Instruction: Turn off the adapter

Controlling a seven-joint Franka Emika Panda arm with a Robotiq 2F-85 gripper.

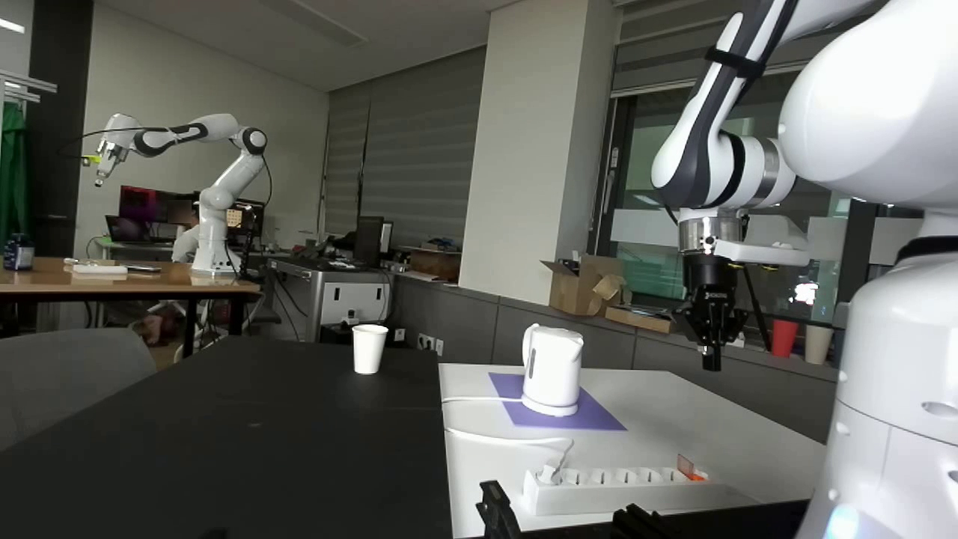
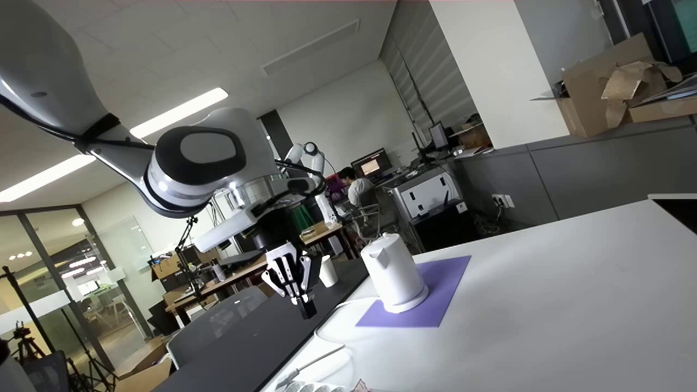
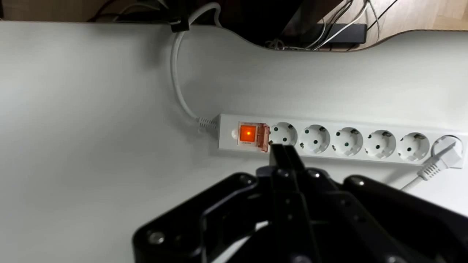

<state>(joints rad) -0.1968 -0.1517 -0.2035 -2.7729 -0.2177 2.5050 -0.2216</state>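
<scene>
The adapter, a long white power strip, lies on the white table in both exterior views [image 1: 625, 495] [image 2: 310, 387]; an exterior view cuts most of it off. In the wrist view the adapter [image 3: 331, 151] runs across the middle right. Its orange switch [image 3: 248, 133] at the left end glows. The switch's clear reddish cover [image 3: 263, 137] stands flipped open beside the sockets. My gripper is shut and empty, fingers together, above the table in both exterior views [image 1: 711, 363] [image 2: 306, 310]. In the wrist view its fingertips [image 3: 286, 148] appear just right of the cover, over the strip's near edge.
A white kettle [image 1: 552, 370] stands on a purple mat [image 1: 599, 419] farther back. A white plug [image 3: 448, 155] sits in the end socket. The strip's cord [image 3: 175, 73] runs off the table edge. A paper cup [image 1: 368, 348] stands on the adjoining black table [image 1: 224, 434].
</scene>
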